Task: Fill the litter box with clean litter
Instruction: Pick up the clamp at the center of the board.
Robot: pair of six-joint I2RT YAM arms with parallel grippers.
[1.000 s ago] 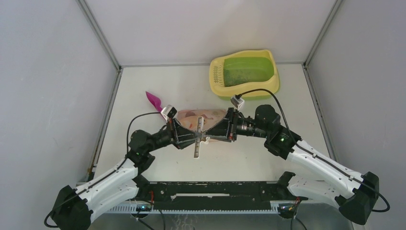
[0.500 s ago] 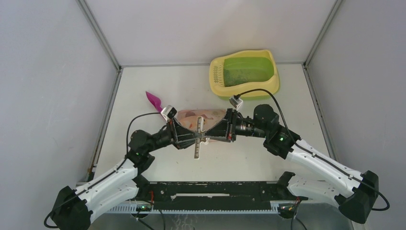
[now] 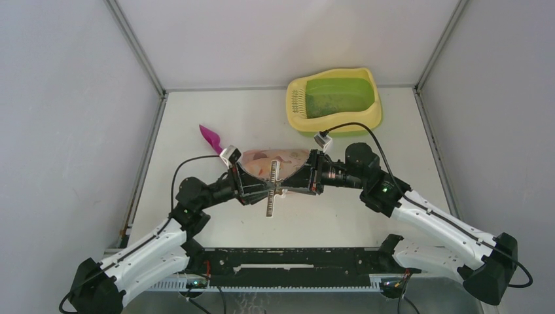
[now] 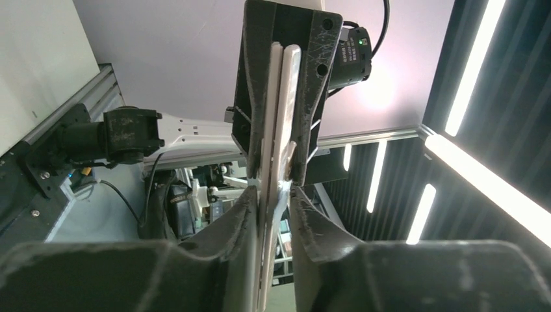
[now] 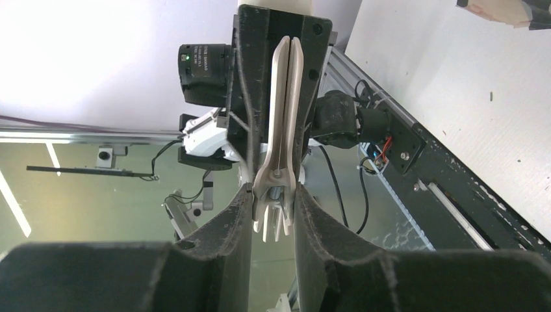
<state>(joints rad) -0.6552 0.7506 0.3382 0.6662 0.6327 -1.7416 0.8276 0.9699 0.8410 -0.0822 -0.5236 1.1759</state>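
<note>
Overhead view of two robot arms meeting tip to tip at the middle of a pale desk (image 3: 327, 209). A long white toothed clip (image 3: 268, 204) stood between them, its long axis running near to far, crosswise to the line joining the two arms.

The right gripper (image 5: 273, 195) had its jaws pressed against both sides of the clip's hinged end, apparently clamped on it. The left gripper (image 4: 273, 195) had its jaws flanking the other end, but whether they squeezed it or only stood beside it could not be told.

Just beyond the jaws lay a peach-pink bag (image 3: 278, 157), lengthwise across the desk. Whether the clip was fastened to it was hidden by the grippers. A magenta scoop (image 3: 211, 137) lay beyond the jaws toward the left arm's side.

The litter box (image 3: 340, 124) sat well apart from the jaws, farther out and toward the right arm's side, near the far wall. Its long axis ran roughly side to side, with the grille end toward the jaws. Only a thin speckling of litter (image 3: 330, 104) showed in its green basin, so the filling looked barely begun.

The right arm was nearer the box. Part of the bag and some bare desk lay between the jaws and the box's near rim, giving open room from that side, while the walls stood close behind it and on its right.
</note>
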